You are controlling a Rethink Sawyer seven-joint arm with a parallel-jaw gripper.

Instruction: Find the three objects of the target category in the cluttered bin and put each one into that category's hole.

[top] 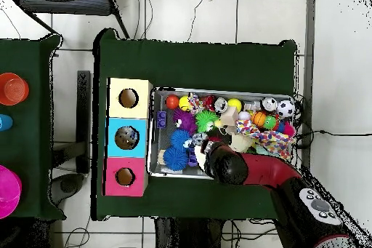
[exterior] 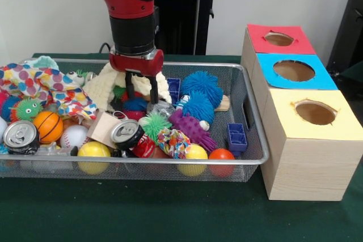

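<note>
The silver wire-mesh bin (exterior: pixel 170 163) is full of mixed toys and also shows in the overhead view (top: pixel 154 159). My gripper (exterior: pixel 142 90) hangs down into the middle of the bin with its fingers spread and nothing between them. Its tips are just above a red and blue ball (exterior: pixel 135 106) and next to a cream knitted piece (exterior: pixel 104 86). The hole (exterior: pixel 278 39) in the red-topped box is the farthest of the three in the front view, and it also shows from overhead (top: pixel 125 177). From overhead my arm (top: pixel 225 165) covers the gripper.
Blue-topped (exterior: pixel 294 70) and yellow-topped (exterior: pixel 315 112) boxes stand beside the bin. The bin holds blue spiky balls (exterior: pixel 199 93), a purple toy (exterior: pixel 191 128), blue bricks (exterior: pixel 236 136), two cans (exterior: pixel 126 133), an orange ball (exterior: pixel 48 126), yellow balls (exterior: pixel 93 151) and spotted cloth (exterior: pixel 34 80).
</note>
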